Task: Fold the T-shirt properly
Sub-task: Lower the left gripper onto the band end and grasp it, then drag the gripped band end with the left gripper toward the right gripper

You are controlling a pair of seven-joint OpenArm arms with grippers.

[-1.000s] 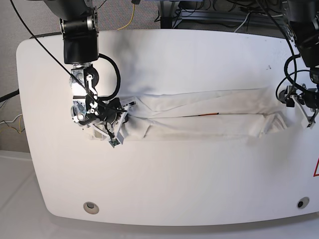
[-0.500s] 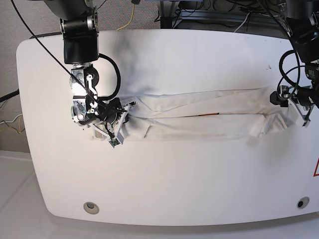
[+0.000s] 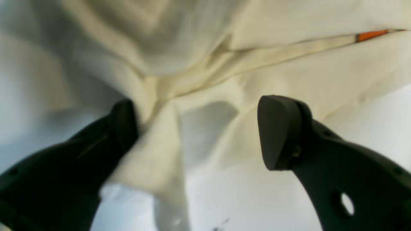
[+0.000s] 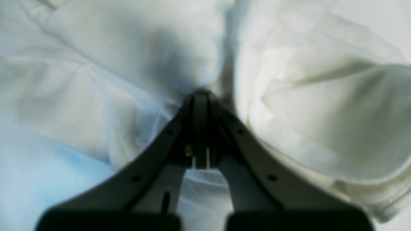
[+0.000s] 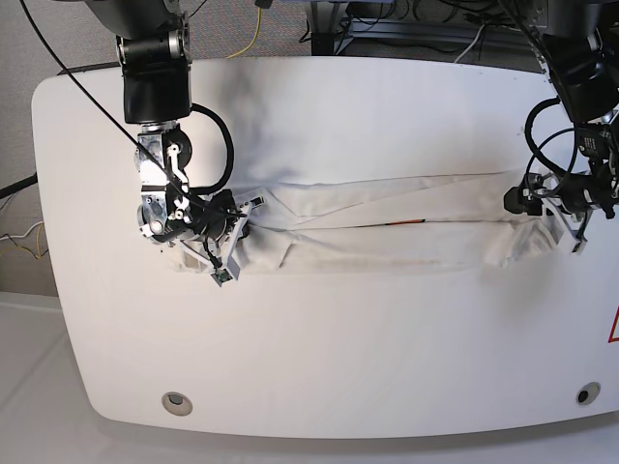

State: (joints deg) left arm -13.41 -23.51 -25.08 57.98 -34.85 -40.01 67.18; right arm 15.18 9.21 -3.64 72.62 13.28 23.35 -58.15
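Base view shows the T-shirt (image 5: 397, 227) lying as a long, narrow band across the middle of the table (image 5: 319, 367), folded lengthwise with soft creases and a rumpled end at each side. Its cloth is white, matte and limp; a thin orange sliver (image 5: 411, 222) of print peeks from the central fold line. No container is present on the surface.

At the shirt's end on the view's left, the right gripper (image 5: 221, 253) sits pressed into the fabric. The right wrist view shows its dark fingers closed tight together, with a bunch of white cloth gathered at their tips (image 4: 200, 96), so it is clamped on the T-shirt.

At the opposite end, the left gripper (image 5: 551, 217) hangs over the bunched edge. The left wrist view shows its two black fingers (image 3: 279, 131) spread wide apart, straddling a raised ridge of cloth, one finger touching it; nothing is pinched between them.

The tabletop is white, glossy and rounded at the corners, with two round fittings (image 5: 176, 402) near the front edge. Behind it lie grey carpet and loose cables (image 5: 256, 24).
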